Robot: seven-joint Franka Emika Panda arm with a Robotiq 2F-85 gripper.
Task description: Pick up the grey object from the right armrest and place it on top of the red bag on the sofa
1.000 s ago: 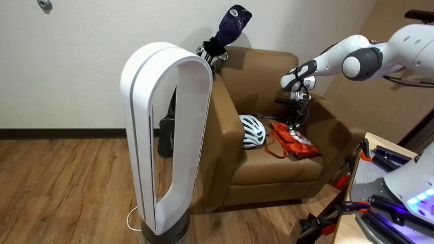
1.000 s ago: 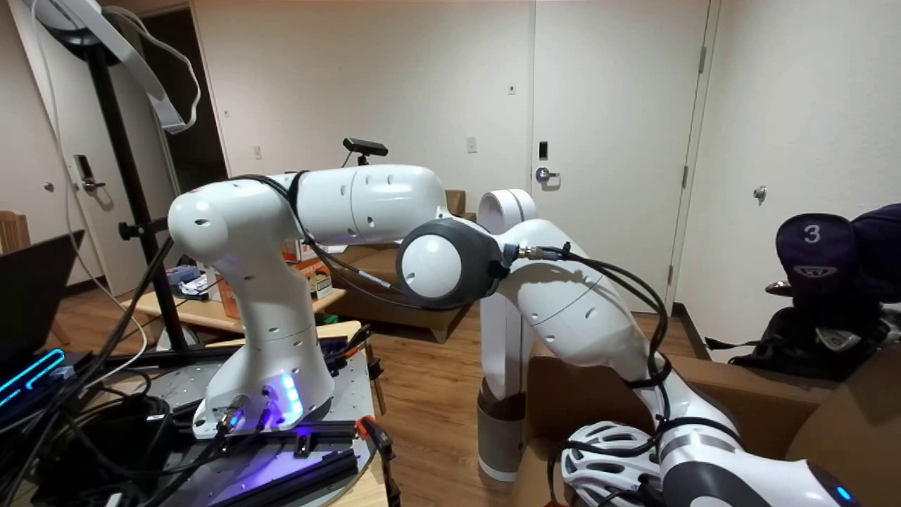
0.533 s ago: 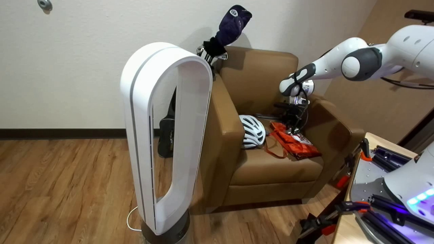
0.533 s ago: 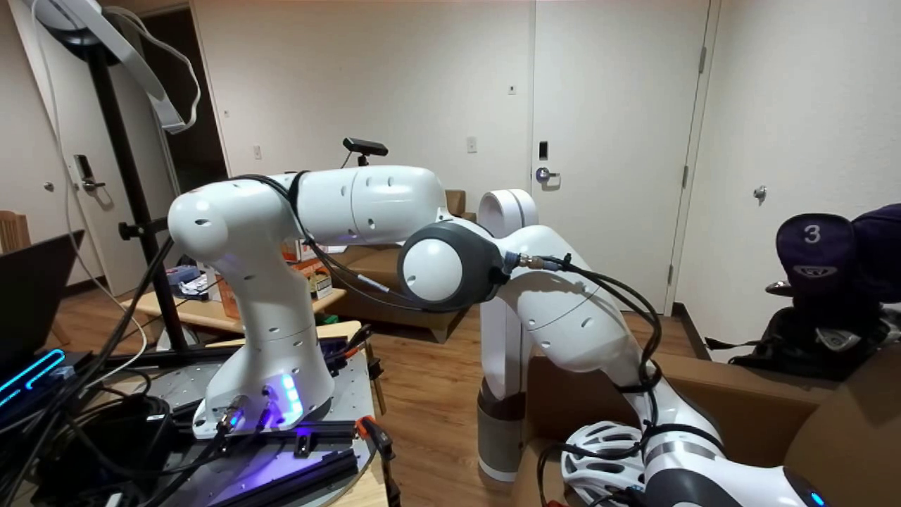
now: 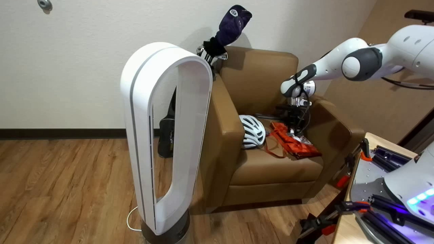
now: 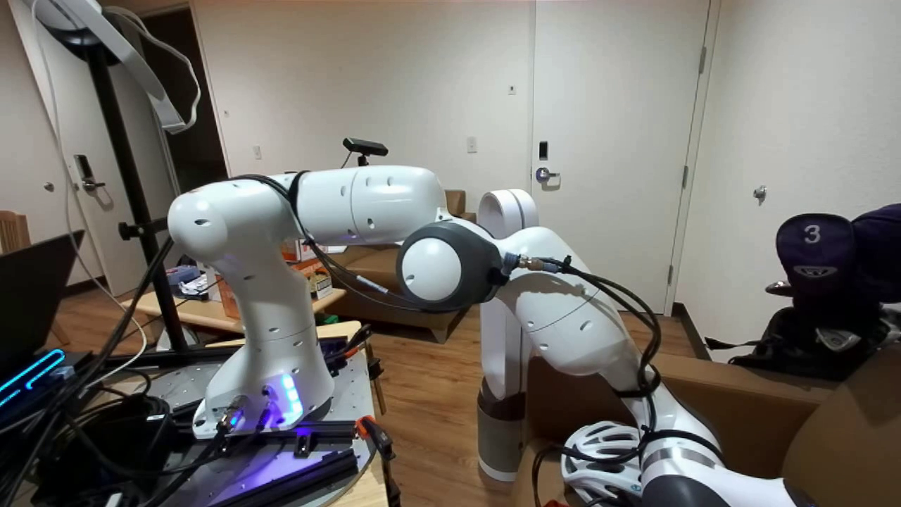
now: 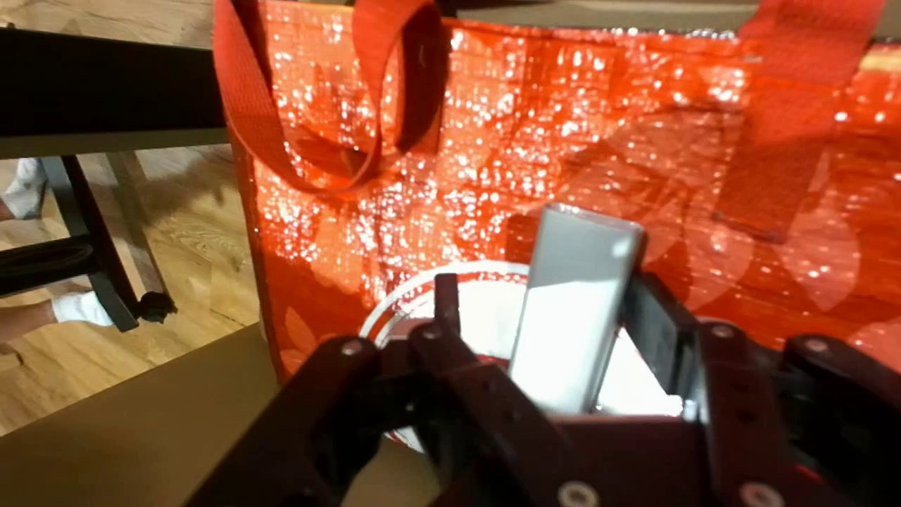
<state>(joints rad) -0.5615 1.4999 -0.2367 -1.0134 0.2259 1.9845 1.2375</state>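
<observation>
The grey object (image 7: 577, 310) is a slim, shiny bar. In the wrist view it lies over the white print of the red bag (image 7: 486, 155), its lower end hidden by the gripper body. My gripper (image 7: 549, 308) is open around it. A gap separates the left finger from the object, and the right finger is close beside it. In an exterior view the gripper (image 5: 294, 131) points down at the red bag (image 5: 300, 149), and I cannot make out the object there. The bag lies flat on the seat of the sofa (image 5: 271, 169). The right armrest (image 5: 339, 118) is beside the gripper.
A white-grey helmet (image 5: 252, 132) sits left of the bag on the seat; it also shows in an exterior view (image 6: 602, 458). A tall white loop fan (image 5: 139, 101) stands before the sofa. A golf bag (image 5: 232, 25) rises behind the far armrest. The robot's table (image 5: 366, 189) is at the right.
The arm has come down a little, bringing the gripper lower over the red bag, then shifted slightly to the right in an exterior view. The bag and helmet have not moved.
</observation>
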